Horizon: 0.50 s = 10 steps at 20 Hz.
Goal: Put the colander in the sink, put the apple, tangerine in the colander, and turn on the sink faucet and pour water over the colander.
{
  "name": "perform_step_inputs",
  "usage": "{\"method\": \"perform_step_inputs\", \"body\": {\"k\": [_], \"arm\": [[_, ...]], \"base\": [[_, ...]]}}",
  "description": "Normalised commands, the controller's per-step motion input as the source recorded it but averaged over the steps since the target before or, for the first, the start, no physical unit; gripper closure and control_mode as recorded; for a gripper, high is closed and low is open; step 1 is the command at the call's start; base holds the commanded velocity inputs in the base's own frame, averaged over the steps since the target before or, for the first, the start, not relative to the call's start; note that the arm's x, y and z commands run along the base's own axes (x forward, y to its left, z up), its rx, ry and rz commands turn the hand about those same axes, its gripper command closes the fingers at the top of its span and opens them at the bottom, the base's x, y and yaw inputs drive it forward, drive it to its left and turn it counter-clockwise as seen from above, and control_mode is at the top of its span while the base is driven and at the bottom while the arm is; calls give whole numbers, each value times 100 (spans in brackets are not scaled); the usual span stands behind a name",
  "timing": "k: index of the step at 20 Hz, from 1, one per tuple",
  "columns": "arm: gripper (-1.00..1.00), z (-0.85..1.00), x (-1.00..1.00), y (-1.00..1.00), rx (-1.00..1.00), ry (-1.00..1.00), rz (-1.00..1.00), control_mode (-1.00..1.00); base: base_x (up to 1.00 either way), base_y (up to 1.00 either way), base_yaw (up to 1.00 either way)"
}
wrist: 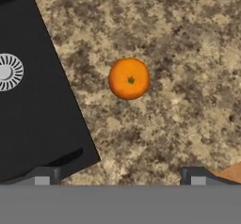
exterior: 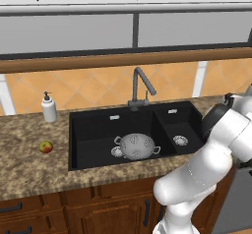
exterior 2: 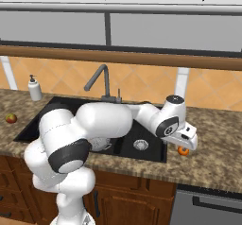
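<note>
The grey colander (exterior: 137, 146) sits in the large basin of the black sink (exterior: 93, 130), near its drain. On the speckled counter left of the sink lies the apple (exterior: 46, 147), also seen far left (exterior 2: 11, 118). The tangerine (wrist: 129, 78) rests on the counter just right of the sink's small basin (wrist: 33, 115). My gripper (wrist: 120, 176) hangs above it, open, with nothing between its fingertips (wrist: 42, 176). From the right base view, the hand (exterior 2: 185, 141) covers only the top edge of the tangerine (exterior 2: 183, 151). The faucet (exterior: 140, 85) stands behind the sink; no water runs.
A white soap pump bottle (exterior: 48, 107) stands at the back left of the counter. The tiled backsplash and a wooden ledge run behind the faucet. The counter's front edge is close below the tangerine. My arm spans over the small basin (exterior 2: 140, 144).
</note>
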Motion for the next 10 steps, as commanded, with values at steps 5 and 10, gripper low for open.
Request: {"method": "perform_step_inputs", "body": {"k": [5, 10], "arm": [[-100, -10, 7, -15, 1, 5, 0, -100], [-100, -18, 6, -18, 1, 4, 0, -100]], "base": [[0, 0, 0], [0, 0, 0]]}}
